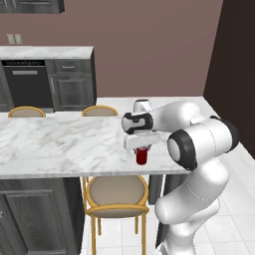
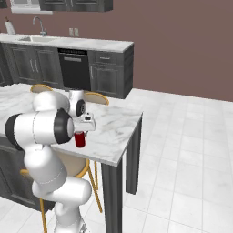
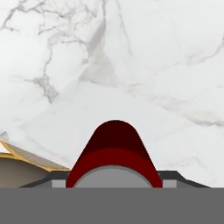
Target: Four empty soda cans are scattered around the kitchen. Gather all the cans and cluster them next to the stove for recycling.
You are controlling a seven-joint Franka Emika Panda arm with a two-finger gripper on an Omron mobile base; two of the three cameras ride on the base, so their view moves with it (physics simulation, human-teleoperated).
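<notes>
Dark red soda can (image 1: 142, 156): stood upright, long axis vertical, on the marble worktop (image 1: 60, 142) near its front edge, above a stool (image 1: 117, 195). Gripper (image 1: 142, 148) directly overhead, pointing straight down; jaws part-closed astride the can's top, apparently gripping it.

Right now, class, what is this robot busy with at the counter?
The white arm reaches down over the marble counter, its hand closed around a red can standing upright near the counter's front edge. The hand view looks down the can from just above. The can appears to rest on the counter, so it is gripped but not yet lifted. A wooden stool sits just below.
</notes>
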